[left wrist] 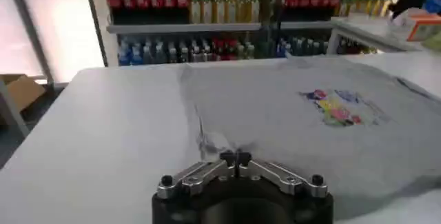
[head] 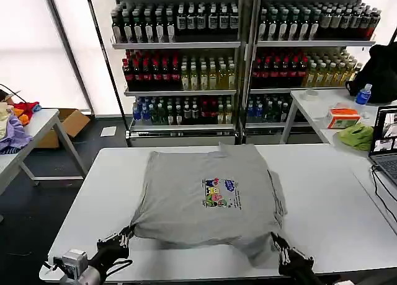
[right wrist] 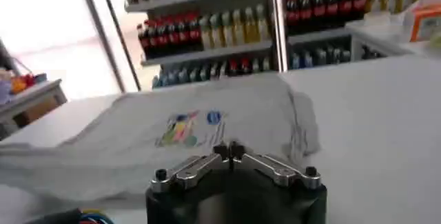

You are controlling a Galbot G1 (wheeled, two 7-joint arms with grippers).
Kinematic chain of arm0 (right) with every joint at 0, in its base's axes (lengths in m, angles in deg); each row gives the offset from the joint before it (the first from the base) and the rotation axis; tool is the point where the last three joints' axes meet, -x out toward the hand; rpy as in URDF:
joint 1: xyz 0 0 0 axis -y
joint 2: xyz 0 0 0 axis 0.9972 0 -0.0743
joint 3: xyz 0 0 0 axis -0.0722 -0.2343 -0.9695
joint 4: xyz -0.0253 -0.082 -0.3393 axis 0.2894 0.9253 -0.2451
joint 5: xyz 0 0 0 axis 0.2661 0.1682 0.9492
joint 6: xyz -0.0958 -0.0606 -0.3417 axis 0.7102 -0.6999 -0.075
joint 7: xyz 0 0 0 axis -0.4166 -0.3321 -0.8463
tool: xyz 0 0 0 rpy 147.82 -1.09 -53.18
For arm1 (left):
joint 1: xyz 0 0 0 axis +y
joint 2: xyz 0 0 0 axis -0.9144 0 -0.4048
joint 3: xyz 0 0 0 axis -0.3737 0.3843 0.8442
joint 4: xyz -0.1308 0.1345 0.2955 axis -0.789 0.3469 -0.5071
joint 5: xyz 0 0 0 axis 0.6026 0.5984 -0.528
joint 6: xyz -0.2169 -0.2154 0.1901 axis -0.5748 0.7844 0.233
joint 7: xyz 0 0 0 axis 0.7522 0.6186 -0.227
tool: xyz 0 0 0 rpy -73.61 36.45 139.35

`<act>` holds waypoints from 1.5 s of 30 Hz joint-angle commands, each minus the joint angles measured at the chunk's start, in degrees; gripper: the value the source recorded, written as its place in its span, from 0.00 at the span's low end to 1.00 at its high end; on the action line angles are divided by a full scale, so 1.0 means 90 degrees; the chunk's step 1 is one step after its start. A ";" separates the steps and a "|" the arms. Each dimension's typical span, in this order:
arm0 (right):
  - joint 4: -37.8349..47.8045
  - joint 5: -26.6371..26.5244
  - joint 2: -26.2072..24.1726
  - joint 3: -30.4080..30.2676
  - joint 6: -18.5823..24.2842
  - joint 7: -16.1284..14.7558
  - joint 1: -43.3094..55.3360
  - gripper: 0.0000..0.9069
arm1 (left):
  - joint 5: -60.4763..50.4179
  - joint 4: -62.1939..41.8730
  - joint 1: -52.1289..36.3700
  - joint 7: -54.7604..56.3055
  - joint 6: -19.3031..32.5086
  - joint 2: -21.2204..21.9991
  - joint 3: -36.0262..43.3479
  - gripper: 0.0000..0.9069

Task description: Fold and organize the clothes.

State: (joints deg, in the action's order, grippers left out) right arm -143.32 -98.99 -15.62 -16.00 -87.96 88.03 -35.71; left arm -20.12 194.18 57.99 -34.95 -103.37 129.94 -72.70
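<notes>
The light grey T-shirt is spread on the white tabletop with its near edge held up off it — soft, light and limp, judged best taken at its near hem corners, where the left gripper and right gripper are being held, fingers pinched together on the cloth.

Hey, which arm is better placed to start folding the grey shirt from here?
Neither clearly: it looks like a two-arm step. The left tool is shut on the grey shirt at its near left corner, and the right tool is shut at its near right corner, so both could fold the hem over together.

Light grey shirt (multicoloured chest print, seemingly cartoonish) on white table
</notes>
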 commanded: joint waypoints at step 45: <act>0.1799 0.1120 0.0134 -0.1457 -0.1738 0.1576 0.2063 0.49 | -0.0229 -0.2110 -0.1320 -0.0097 0.0171 0.0524 0.0598 1.00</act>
State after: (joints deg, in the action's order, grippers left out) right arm -123.71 -92.60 -15.89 -29.24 -100.28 97.35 -10.70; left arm -17.61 175.03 40.82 -36.30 -102.44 133.15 -69.04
